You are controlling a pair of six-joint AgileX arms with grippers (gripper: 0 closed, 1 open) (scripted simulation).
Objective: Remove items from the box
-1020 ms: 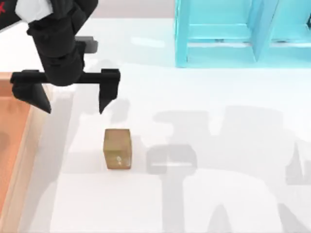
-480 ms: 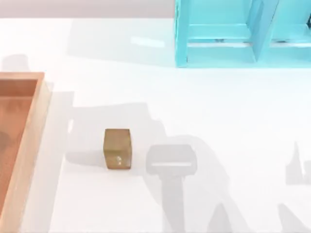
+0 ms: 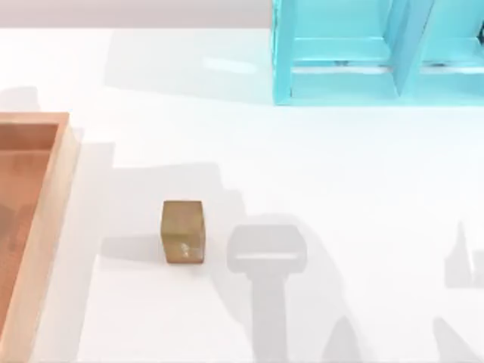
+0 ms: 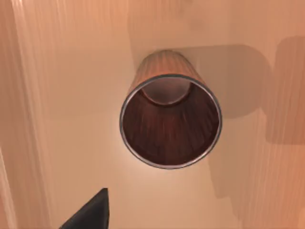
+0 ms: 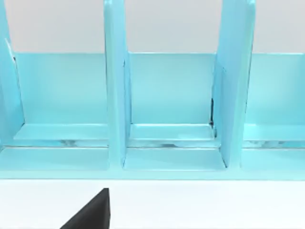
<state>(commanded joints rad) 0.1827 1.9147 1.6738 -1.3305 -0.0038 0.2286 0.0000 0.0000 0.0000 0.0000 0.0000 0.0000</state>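
A tan block [image 3: 182, 231] stands on the white table [image 3: 340, 174], out of the box [image 3: 47, 219] and just right of its light-wood rim, with clear table between the two. A second ago the left arm hung over this spot with its fingers spread wide above the block; it has since swung away to the left, leaving the block alone on the table with grey shadows beside it.

The left wrist view looks straight down onto the box's orange-brown floor, where a reddish-brown cup [image 4: 170, 114] stands upright, its dark inside facing the camera. One black fingertip of the left gripper [image 4: 90, 212] juts into the near corner of that view, apart from the cup and touching nothing; with one finger in sight, whether the pincer is apart or together cannot be told.

The right gripper [image 5: 90, 212] is parked facing the turquoise shelf [image 5: 167, 138] at the far right of the table, one fingertip visible against the white surface; its state cannot be told either.

By this reading, one item is out and the cup is what remains: the left arm appears lined up above it for the next pick, which would call for a descent around the rim.
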